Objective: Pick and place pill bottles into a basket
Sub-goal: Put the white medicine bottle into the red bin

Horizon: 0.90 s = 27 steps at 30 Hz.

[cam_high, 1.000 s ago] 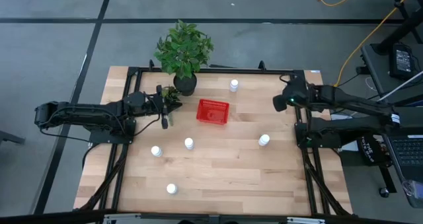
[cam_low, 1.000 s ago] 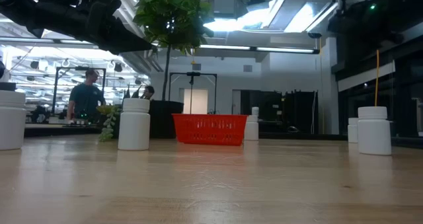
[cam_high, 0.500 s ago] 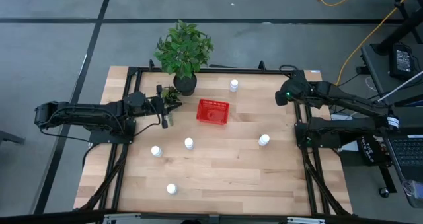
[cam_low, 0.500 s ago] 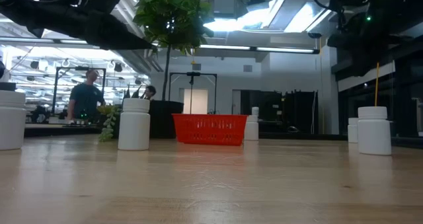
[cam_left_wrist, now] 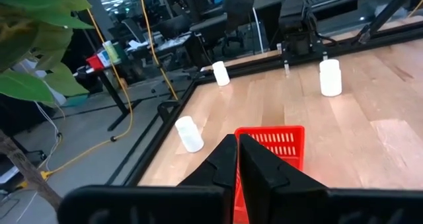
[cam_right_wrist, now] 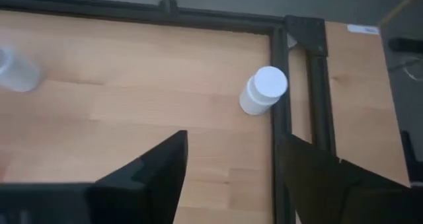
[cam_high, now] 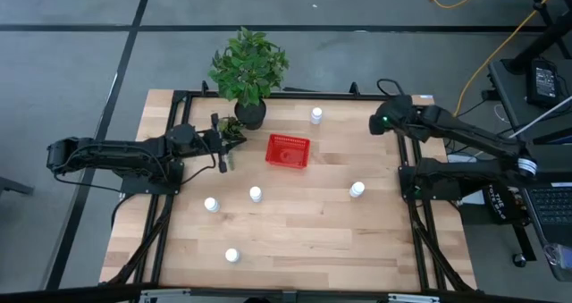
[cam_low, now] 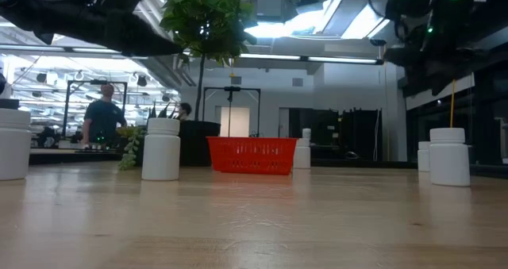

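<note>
The red basket [cam_high: 288, 150] stands on the table, right of the plant. White pill bottles stand upright on their bases: one [cam_high: 315, 115] near the far edge, one [cam_high: 357, 189] at the right, two [cam_high: 256, 194] [cam_high: 211, 205] left of centre, one [cam_high: 231, 256] near the front. My right gripper [cam_right_wrist: 231, 154] hovers open above the far right corner, where another bottle [cam_right_wrist: 263, 90] stands beside the table frame, beyond the fingers. My left gripper [cam_left_wrist: 236, 159] is shut with nothing in it, level, left of the basket [cam_left_wrist: 274, 145].
A potted plant [cam_high: 249, 71] in a black pot stands at the far left, close to my left gripper [cam_high: 222, 151]. The black table frame [cam_right_wrist: 281, 118] runs along the edges. Bare wood lies between the basket and the front bottles. A person [cam_low: 101, 118] stands in the room behind.
My right gripper has swung toward the table's far edge, staying above the right side. Bottles and basket have kept their places.
</note>
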{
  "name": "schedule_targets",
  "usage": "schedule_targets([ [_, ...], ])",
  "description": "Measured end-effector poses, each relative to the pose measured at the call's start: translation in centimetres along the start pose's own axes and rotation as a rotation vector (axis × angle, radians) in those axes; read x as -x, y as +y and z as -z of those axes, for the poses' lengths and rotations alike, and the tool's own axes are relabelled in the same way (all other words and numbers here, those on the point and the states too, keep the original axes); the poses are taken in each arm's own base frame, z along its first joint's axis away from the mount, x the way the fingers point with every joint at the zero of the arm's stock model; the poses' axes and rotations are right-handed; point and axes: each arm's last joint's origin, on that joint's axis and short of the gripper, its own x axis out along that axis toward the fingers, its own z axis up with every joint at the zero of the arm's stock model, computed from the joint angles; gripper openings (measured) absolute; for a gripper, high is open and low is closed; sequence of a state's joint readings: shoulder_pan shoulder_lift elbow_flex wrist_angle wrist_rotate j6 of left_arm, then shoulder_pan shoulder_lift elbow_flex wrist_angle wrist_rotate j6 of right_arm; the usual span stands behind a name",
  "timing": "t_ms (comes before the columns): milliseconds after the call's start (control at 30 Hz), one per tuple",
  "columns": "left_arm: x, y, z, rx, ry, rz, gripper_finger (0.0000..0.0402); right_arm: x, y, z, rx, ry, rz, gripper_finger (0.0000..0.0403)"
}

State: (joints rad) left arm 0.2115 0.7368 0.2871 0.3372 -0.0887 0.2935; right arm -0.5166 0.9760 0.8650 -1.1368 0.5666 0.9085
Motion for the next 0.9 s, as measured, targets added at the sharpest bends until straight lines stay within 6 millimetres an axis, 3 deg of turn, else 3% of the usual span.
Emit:
schedule_targets([
  [267,0.0,0.0,0.0,0.001,-0.005,-0.001,0.0010,-2.6,0.9,-1.2,-0.057,0.035,0.086,0.0234],
  [467,0.0,0.0,0.0,0.001,-0.004,-0.001,0.0008,-4.3,0.2,-2.2,-0.107,0.154,0.093,0.0234],
  [900,0.0,0.0,0.0,0.002,-0.004,-0.002,0.0006,-6.7,-1.3,-4.2,-0.167,0.178,0.111,0.0234],
])
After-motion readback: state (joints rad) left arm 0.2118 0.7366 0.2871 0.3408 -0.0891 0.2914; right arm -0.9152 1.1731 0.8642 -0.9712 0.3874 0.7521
